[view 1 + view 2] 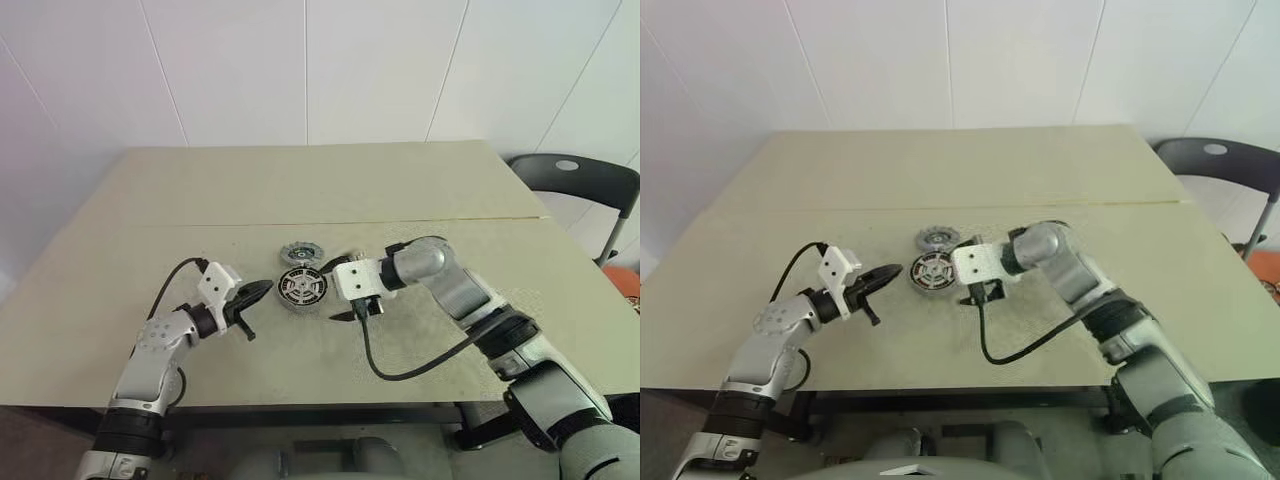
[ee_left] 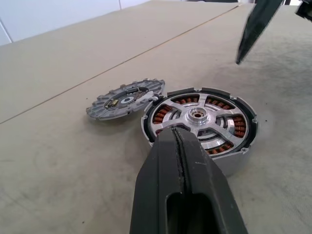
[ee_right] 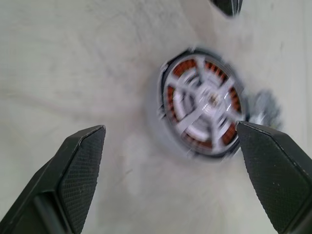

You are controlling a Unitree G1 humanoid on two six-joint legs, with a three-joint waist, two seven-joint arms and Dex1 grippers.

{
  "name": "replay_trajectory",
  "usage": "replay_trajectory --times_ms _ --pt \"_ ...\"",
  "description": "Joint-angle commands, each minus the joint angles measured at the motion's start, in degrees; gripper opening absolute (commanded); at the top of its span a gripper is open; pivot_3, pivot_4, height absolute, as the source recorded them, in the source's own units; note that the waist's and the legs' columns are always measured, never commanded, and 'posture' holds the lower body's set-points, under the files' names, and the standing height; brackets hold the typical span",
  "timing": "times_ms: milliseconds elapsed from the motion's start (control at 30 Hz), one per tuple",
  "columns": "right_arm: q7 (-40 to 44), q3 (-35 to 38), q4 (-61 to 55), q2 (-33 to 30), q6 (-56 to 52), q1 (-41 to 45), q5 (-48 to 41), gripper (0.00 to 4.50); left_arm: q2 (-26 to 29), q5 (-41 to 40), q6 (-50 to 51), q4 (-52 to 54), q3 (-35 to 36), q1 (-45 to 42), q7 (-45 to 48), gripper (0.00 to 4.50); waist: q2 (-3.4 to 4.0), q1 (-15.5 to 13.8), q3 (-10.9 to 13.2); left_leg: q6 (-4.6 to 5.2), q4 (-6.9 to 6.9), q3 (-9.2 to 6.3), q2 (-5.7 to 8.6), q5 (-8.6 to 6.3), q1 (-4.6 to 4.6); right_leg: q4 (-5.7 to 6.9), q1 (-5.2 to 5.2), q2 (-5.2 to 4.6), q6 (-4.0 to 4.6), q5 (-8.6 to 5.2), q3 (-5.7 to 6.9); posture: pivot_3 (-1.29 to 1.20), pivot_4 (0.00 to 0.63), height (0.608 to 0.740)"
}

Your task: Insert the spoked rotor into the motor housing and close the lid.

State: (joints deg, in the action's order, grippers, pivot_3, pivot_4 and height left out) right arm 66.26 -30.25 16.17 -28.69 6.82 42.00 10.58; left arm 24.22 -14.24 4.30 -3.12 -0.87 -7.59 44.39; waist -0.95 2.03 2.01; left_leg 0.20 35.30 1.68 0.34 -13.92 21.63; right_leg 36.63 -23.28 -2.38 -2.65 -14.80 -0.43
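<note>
Motor housing (image 2: 199,124) sits mid-tabletop (image 1: 300,180) w/ the spoked rotor (image 2: 200,116) seemingly already seated over the copper windings. Lid (image 2: 126,98) lies flat, touching the housing's far side. Left gripper (image 1: 258,291): jaws shut, empty, just beside housing. Right gripper (image 3: 170,161): jaws wide, empty, just right of housing. Lid looks thin, rigid metal, prob. light; toothed edge gives grip, so pinch across the rim.

Two arms, silver-grey rounded shells with black bands at joints. Each wrist carries a white boxy block. Left gripper (image 1: 262,289): two tapered black fingers. Right gripper (image 3: 170,180): black fingers (image 3: 80,168) with fine-dotted inner pads. A black cable loops from each wrist block back along the forearm.
</note>
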Motion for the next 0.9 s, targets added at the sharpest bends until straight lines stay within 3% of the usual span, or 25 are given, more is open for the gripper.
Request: replay_trajectory --times_ms 33,267,400,567,833,900 --pt "-3.9 -2.2 7.3 2.1 6.9 3.1 5.1 4.47 0.3 -0.2 -0.8 1.9 1.0 -0.6 -0.6 0.0 0.0 -0.1 0.0 0.0 0.0 0.0 0.0 0.0 0.0 0.0 0.01 -0.01 0.0 0.0 0.0 0.0 0.0 0.74" --pt "-10.9 -4.4 23.6 6.0 14.5 8.1 11.7 4.47 0.4 -0.2 -0.7 1.9 0.8 -0.8 -1.1 0.0 -0.01 0.2 0.0 0.0 0.01 0.0 -0.01 0.0 -0.21 0.06 0.17 -0.06 0.21 -0.07 -0.03 0.0 0.0 0.74" --pt "-12.0 -3.8 27.8 7.0 16.7 10.2 12.2 3.62 0.4 -0.2 -0.7 1.9 0.7 -0.8 -1.3 0.0 -0.01 0.2 0.0 -0.01 0.18 0.0 -0.01 0.0 -0.26 0.34 0.16 -0.12 0.25 -0.08 -0.02 0.0 0.0 0.74" --pt "-12.5 -3.3 31.0 7.1 18.3 11.7 12.5 3.62 0.3 -0.1 -0.6 1.7 0.5 -1.0 -1.3 0.0 0.0 0.2 0.0 -0.01 0.4 0.0 -0.02 0.0 -0.23 0.48 0.16 -0.16 0.26 -0.08 -0.02 0.0 0.0 0.74" --pt "-11.9 -2.7 31.3 6.7 19.3 11.5 12.7 1.29 0.1 0.1 -0.7 1.2 0.1 -1.7 -1.2 0.0 0.02 0.3 0.0 -0.02 0.41 0.02 -0.02 -0.01 -0.19 0.49 0.1 -0.23 0.27 -0.07 0.02 0.0 0.0 0.74" --pt "-11.5 -2.4 30.6 6.6 19.4 11.1 12.7 0.93 0.1 0.2 -0.7 1.1 0.0 -1.8 -1.2 0.0 0.02 0.3 0.0 -0.02 0.33 0.02 -0.03 -0.01 -0.19 0.48 0.07 -0.23 0.25 -0.07 0.05 0.0 0.0 0.74"
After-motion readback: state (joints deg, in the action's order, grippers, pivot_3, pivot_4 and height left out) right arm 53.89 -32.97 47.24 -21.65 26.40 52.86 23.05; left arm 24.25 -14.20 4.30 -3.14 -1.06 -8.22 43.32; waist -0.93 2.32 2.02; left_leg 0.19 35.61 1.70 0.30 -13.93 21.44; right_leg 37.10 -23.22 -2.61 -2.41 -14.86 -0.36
